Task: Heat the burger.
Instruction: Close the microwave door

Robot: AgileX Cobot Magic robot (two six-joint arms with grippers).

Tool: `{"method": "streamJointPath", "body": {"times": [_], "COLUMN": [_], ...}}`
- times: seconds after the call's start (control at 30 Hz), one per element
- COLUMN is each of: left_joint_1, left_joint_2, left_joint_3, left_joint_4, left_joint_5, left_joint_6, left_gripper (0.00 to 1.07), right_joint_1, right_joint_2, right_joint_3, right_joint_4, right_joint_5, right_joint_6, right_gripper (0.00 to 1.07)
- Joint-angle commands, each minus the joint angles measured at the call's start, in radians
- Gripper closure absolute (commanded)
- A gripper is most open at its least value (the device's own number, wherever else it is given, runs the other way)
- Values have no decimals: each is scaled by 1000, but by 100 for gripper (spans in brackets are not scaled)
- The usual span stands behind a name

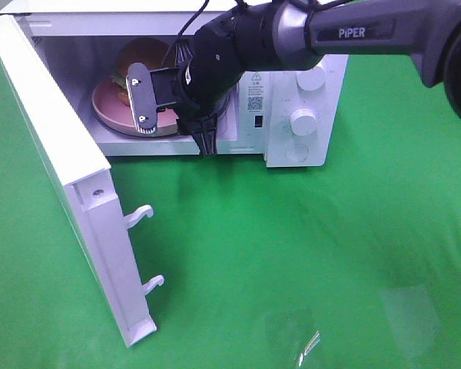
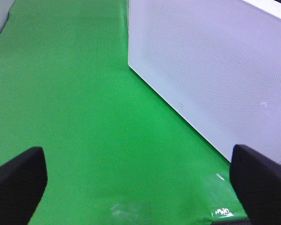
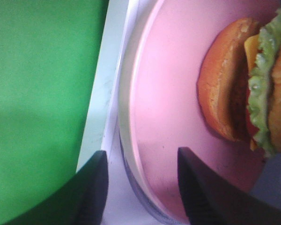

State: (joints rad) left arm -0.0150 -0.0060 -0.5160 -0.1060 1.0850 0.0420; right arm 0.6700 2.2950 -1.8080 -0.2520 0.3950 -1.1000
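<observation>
Golden-bun lettuce burger [image 3: 222,84] on pink round plate [image 3: 168,93], right gripper [image 3: 139,154] spread astride its right-front rim, left gripper [image 2: 136,154] wide apart.

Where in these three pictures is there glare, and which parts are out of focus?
Exterior high: pale glare patches on the green cloth at lower right; the right arm nearest the lens is blurred. Left wrist: a small glint on the cloth; the left gripper's fingers are blurred. Right wrist: the burger and pink plate look soft.
</observation>
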Motion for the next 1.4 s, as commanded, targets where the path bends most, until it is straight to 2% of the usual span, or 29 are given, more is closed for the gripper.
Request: {"method": "streamJointPath", "body": {"times": [0.03, 0.17, 0.37, 0.47, 0.53, 0.6, 0.63, 0.73, 0.77, 0.93, 0.97, 1.17, 1.2, 1.23, 1.37, 1.4], "left_joint_1": [-1, -1, -1, -1, -1, -1, -1, -1, -1, -1, -1, -1, -1, -1, -1, -1], "left_joint_2": [-15, -15, -15, -15, -15, -15, -15, -15, -15, -15, -15, -15, -15, -15, -15, -15], "left_joint_3": [1, 1, 1, 1, 1, 1, 1, 1, 1, 1, 1, 1, 1, 1, 1, 1], "left_joint_4": [-6, -6, -6, -6, -6, -6, -6, -6, -6, -6, -6, -6, -6, -6, -6, -6], "left_joint_5": [-14, -14, -14, -14, -14, -14, -14, -14, -14, -14, -14, -14, -14, -14, -14, -14], "left_joint_6": [1, 2, 2, 2, 2, 2, 2, 2, 2, 2, 2, 2, 2, 2, 2, 2], "left_gripper": [9, 9, 9, 9, 9, 9, 9, 9, 9, 9, 9, 9, 9, 9, 9, 9], "right_joint_1": [6, 20, 35, 40, 50, 50, 55, 55, 55, 55, 55, 55, 55, 55, 55, 55], "right_joint_2": [-17, -50, -131, -141, -174, -174, -203, -213, -252, -320, -360, -452, -499, -499, -593, -593], "right_joint_3": [16, 71, 186, 205, 267, 267, 317, 334, 392, 482, 530, 626, 670, 670, 756, 756], "right_joint_4": [-4, -4, -3, -1, -1, -1, 1, 6, 26, 26, 26, 26, 26, 26, 26, 26], "right_joint_5": [9, 1, -41, -43, -53, -53, -53, -56, -79, -106, -113, -118, -114, -114, -106, -106], "right_joint_6": [6, 6, 7, 7, 7, 7, 28, 36, 68, 127, 168, 309, 417, 417, 700, 700], "right_gripper": [60, 58, 44, 42, 38, 38, 38, 38, 38, 38, 38, 38, 38, 38, 38, 38]}}
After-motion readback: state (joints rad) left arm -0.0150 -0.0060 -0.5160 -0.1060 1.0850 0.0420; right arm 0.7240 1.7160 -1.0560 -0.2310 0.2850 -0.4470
